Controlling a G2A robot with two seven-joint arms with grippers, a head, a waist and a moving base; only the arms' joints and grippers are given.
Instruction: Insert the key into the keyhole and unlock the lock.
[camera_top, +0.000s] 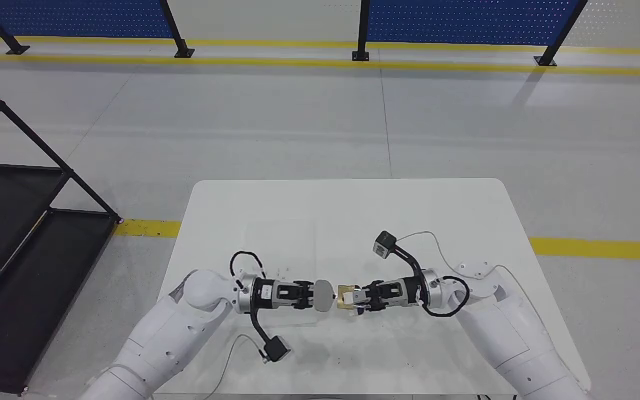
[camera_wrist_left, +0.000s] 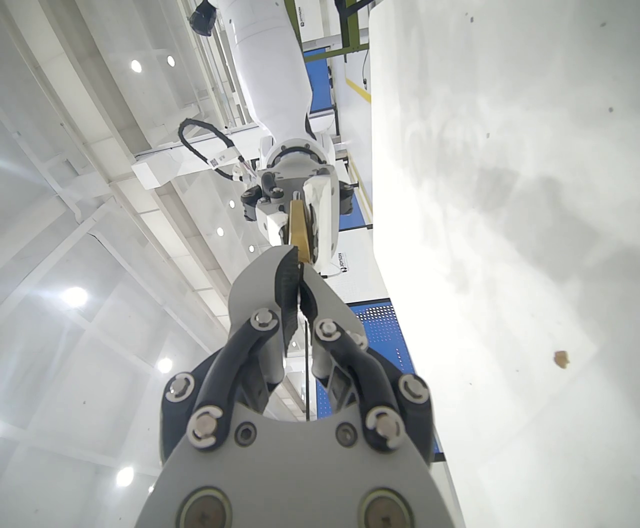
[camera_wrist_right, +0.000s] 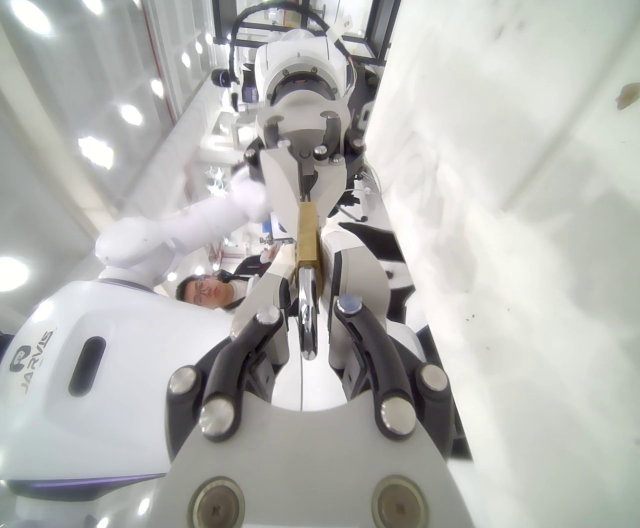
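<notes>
A brass padlock (camera_top: 346, 296) hangs just above the white table (camera_top: 350, 215) near its front middle. My right gripper (camera_top: 358, 296) is shut on it. In the right wrist view the gripper (camera_wrist_right: 307, 282) clamps the lock where its brass body (camera_wrist_right: 307, 240) meets the silver shackle (camera_wrist_right: 308, 320). My left gripper (camera_wrist_left: 300, 267) faces it from the other side, shut on the thin key (camera_wrist_left: 301, 295), seen edge-on. The key's blade is in the padlock's (camera_wrist_left: 298, 227) end face; the keyhole itself is hidden. In the top view the left gripper (camera_top: 322, 294) almost touches the lock.
A small tan crumb (camera_wrist_left: 562, 358) lies on the table (camera_wrist_left: 500, 200) off to the side of the grippers. A black rack (camera_top: 40, 240) stands on the floor left of the table. Bare tabletop spreads behind both arms.
</notes>
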